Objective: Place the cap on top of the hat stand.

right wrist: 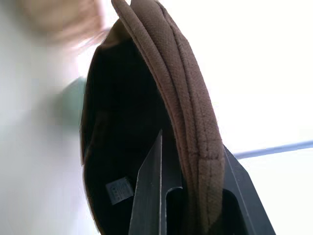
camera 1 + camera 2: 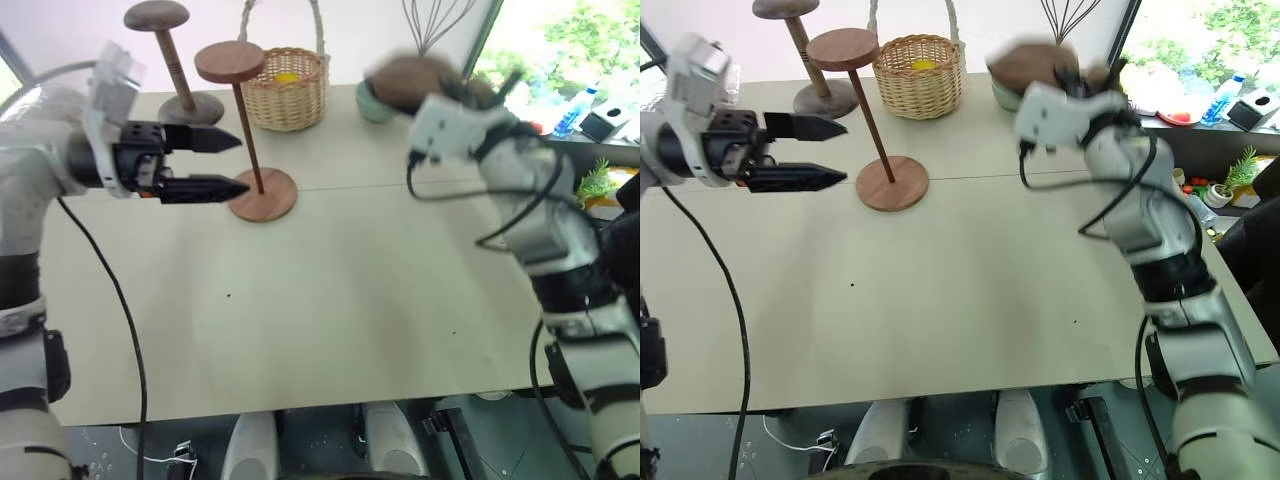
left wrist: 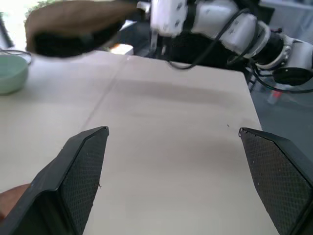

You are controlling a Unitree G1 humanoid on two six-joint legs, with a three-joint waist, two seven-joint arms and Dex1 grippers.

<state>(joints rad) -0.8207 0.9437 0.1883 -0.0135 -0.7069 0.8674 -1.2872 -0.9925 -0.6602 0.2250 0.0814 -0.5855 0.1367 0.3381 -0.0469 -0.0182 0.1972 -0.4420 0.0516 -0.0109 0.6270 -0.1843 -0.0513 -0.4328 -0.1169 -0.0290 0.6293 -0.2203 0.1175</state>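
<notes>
The brown cap (image 2: pixel 408 78) hangs in the air over the table's far right part, pinched by its brim in my right gripper (image 1: pixel 190 152), which is shut on it. Its dark lining (image 1: pixel 122 127) faces the right wrist camera. The hat stand (image 2: pixel 247 120), reddish-brown with a thin rod, a flat top disc (image 2: pixel 230 61) and a round base (image 2: pixel 264 193), stands upright at the table's far left. My left gripper (image 2: pixel 243 163) is open and empty just left of the rod, pointing sideways at it, well above the base.
A darker stand with a thick stem (image 2: pixel 175 60) stands behind the hat stand. A wicker basket (image 2: pixel 286 92) with something yellow inside sits at the back centre. A pale green bowl (image 2: pixel 372 104) lies beneath the cap. The beige table (image 2: pixel 330 300) stretches toward me.
</notes>
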